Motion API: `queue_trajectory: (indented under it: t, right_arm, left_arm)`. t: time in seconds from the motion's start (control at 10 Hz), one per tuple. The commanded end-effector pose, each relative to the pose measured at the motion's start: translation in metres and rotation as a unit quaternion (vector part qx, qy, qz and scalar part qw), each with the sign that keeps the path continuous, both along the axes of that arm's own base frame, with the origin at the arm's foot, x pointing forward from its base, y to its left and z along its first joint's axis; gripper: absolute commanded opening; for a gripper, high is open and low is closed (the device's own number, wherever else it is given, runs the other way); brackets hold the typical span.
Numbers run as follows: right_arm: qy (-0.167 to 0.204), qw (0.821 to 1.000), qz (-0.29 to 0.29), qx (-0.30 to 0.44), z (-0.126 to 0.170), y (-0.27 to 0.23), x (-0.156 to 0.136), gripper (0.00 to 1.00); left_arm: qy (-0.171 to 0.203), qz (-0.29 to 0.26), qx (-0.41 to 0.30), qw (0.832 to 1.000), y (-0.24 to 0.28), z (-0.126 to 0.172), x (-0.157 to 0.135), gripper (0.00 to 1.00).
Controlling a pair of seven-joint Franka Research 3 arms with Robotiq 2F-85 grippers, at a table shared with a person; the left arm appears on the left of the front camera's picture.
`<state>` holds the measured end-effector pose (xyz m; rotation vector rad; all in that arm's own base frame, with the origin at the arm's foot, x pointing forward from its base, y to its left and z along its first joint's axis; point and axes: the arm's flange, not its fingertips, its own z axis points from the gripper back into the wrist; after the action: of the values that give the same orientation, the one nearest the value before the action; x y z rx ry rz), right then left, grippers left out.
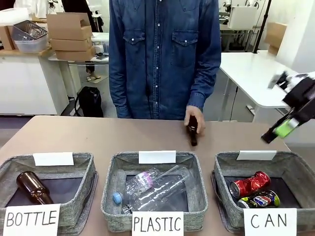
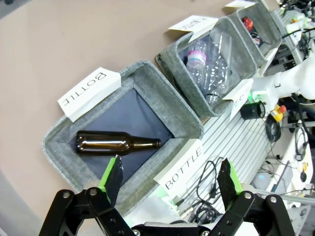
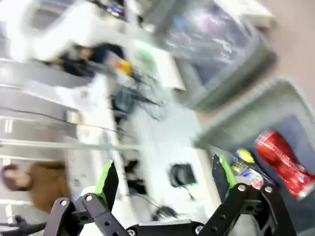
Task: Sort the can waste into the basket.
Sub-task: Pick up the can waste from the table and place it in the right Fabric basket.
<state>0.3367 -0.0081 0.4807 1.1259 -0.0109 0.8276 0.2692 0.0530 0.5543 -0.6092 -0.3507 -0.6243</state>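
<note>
The crushed shiny red metal can [image 1: 249, 183] and dark printed can [image 1: 260, 199], likely light, thin-walled and best gripped across their bodies, lie touching in the grey woven "CAN" basket [image 1: 298, 168], the right gripper [image 1: 284, 129] wide and empty above.

Three grey woven baskets sit along the near edge of the pale brown surface [image 1: 123, 130], each with a dark bottom and white signs in black lettering. The right one, the CAN basket [image 1: 300, 172], holds a shiny red can [image 1: 249, 184] and a dark can [image 1: 260, 199] with multicoloured print. The middle PLASTIC basket [image 1: 112, 182] holds clear bottles [image 1: 157, 189], one blue-capped with a pinkish label. The left BOTTLE basket [image 1: 83, 189] holds a brown glass bottle [image 1: 32, 187]. The person's shirt [image 1: 162, 54] is blue denim. The right gripper [image 1: 288, 127] is black with green pads on its fingers.
</note>
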Motion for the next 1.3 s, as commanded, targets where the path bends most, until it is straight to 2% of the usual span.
queue_trajectory:
  t: [0.0,0.1,0.2,0.3,0.4,0.5,1.2]
  right_arm:
    - [0.191,0.899,-0.184,0.349,-0.003,-0.019,0.015,1.0]
    - [0.212,0.843,-0.346,0.352,-0.011,-0.028,0.02,1.0]
    - [0.196,0.785,-0.487,0.328,-0.014,-0.03,0.018,1.0]
    - [0.176,0.727,-0.586,0.311,-0.012,-0.028,0.013,1.0]
    - [0.172,0.694,-0.623,0.317,-0.009,-0.028,0.008,1.0]
    - [0.144,0.954,-0.207,0.159,-0.023,-0.053,0.023,1.0]
    - [0.144,0.954,-0.207,0.159,-0.023,-0.053,0.023,1.0]
  left_arm:
    - [-0.002,-0.007,0.002,1.0,0.003,-0.001,0.0,1.0]
    - [-0.002,-0.007,0.002,1.0,0.003,-0.001,0.0,1.0]
    - [-0.002,-0.007,0.002,1.0,0.003,-0.001,0.0,1.0]
    - [-0.002,-0.007,0.002,1.0,0.003,-0.001,0.0,1.0]
    - [-0.002,-0.007,0.002,1.0,0.003,-0.001,0.0,1.0]
    - [-0.002,-0.007,0.002,1.0,0.003,-0.001,0.0,1.0]
    - [-0.002,-0.007,0.002,1.0,0.003,-0.001,0.0,1.0]
